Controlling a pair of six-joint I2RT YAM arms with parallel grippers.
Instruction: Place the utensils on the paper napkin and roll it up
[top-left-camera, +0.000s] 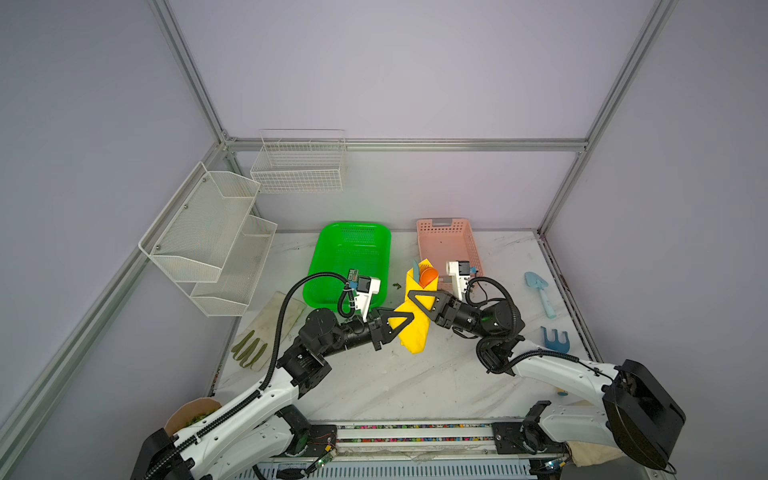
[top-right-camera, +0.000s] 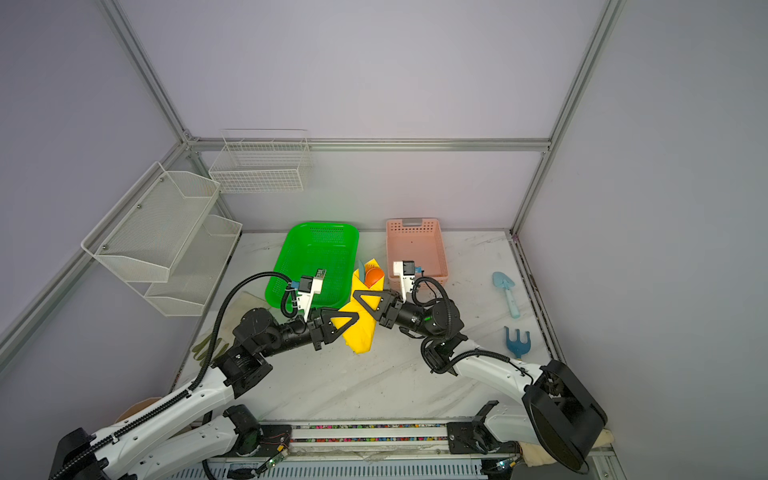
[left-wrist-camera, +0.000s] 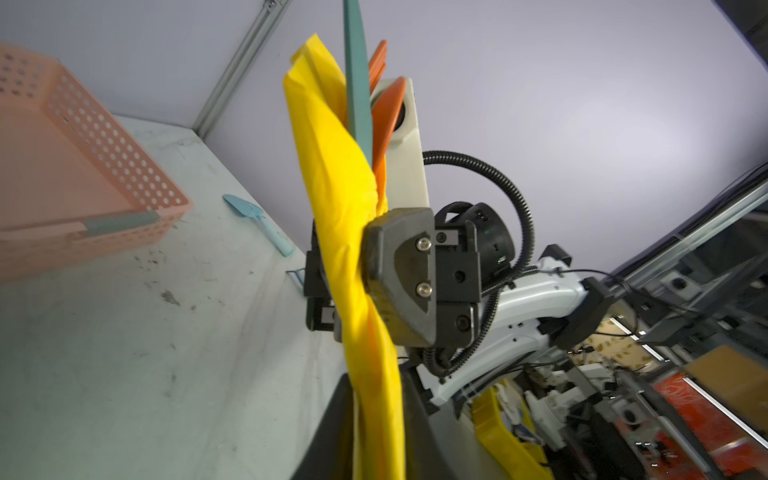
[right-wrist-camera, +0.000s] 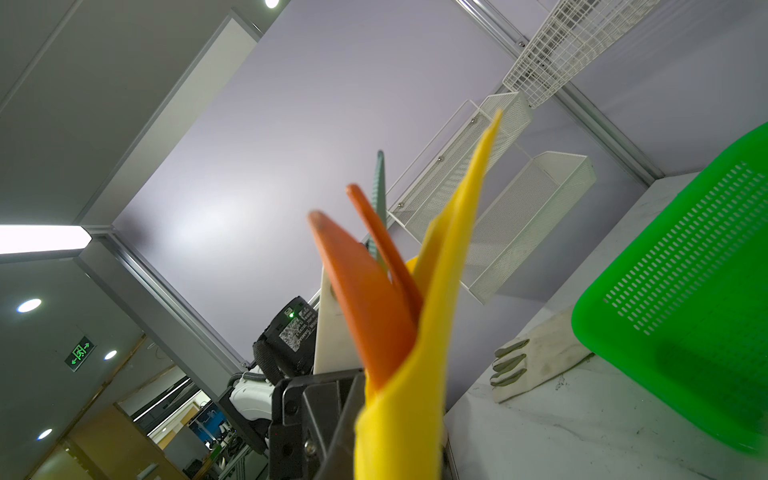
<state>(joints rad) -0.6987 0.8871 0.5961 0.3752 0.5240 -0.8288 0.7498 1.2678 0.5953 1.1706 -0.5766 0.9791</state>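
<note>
Rolled paper napkin (top-left-camera: 415, 336), utensils (top-left-camera: 428, 275) jutting at 12 o'clock, runs 12-to-6 aloft; right gripper (top-left-camera: 417, 299) pinches its middle from 4 o'clock, left gripper (top-left-camera: 405, 320) straddles the lower end, grip unclear.

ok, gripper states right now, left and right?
Left gripper: at the paper napkin, grip cannot be told.
Right gripper: closed on the paper napkin, utensils inside.

Utensils (top-left-camera: 427, 275): handles wrapped inside napkin (top-left-camera: 415, 332); only the heads show. Teal piece (left-wrist-camera: 356, 83): tip cut off by the left wrist view's edge. Napkin's lower end runs off both wrist views. Right wrist view: napkin and spoon (right-wrist-camera: 365, 299) blurred. Left gripper (top-left-camera: 409, 317): at the napkin, whether it grips is unclear. Gloves (top-left-camera: 249, 353): partly covered by left arm (top-left-camera: 332, 332). Dark speck (top-left-camera: 397, 286): too small to identify.
</note>
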